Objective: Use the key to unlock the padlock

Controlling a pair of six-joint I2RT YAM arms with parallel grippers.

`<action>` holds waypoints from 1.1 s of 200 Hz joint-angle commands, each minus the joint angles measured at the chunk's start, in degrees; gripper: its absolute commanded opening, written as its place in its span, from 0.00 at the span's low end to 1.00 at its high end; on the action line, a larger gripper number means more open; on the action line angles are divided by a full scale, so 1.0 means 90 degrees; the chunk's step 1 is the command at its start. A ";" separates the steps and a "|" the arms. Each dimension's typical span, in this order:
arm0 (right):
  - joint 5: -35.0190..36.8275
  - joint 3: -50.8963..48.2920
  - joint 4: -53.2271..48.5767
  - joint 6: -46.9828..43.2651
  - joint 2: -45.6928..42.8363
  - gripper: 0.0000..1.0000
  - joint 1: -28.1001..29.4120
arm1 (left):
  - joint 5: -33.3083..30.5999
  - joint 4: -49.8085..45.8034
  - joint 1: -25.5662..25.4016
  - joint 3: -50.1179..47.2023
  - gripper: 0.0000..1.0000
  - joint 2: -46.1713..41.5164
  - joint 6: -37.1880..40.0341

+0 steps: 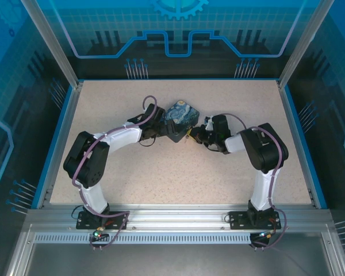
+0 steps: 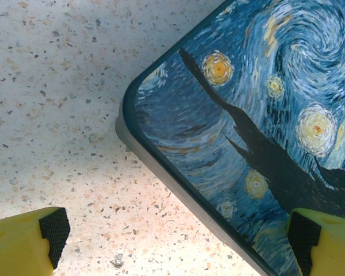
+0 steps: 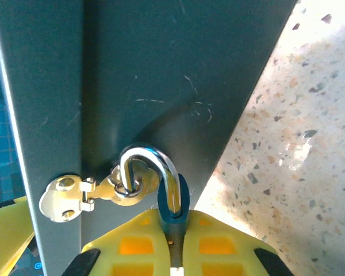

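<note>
The right gripper [image 3: 173,233] is squeezed tight on the padlock [image 3: 173,204]. The padlock hangs on the dark side of the painted box [image 3: 161,57]. Its shiny hoop [image 3: 155,161] goes through a gold latch [image 3: 69,198] there. The left gripper [image 2: 178,238] is spread wide. One yellow finger [image 2: 23,244] is beside the box's corner and the other is over its painted top.

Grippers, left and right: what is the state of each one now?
Left gripper: open, holding nothing, at the painted box corner.
Right gripper: shut on the padlock.
</note>
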 commanded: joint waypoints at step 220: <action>0.0369 0.0344 -0.2158 -0.0804 -0.1074 0.00 -0.0376 | 0.0038 -0.0695 -0.0044 0.0039 0.99 0.0318 0.0150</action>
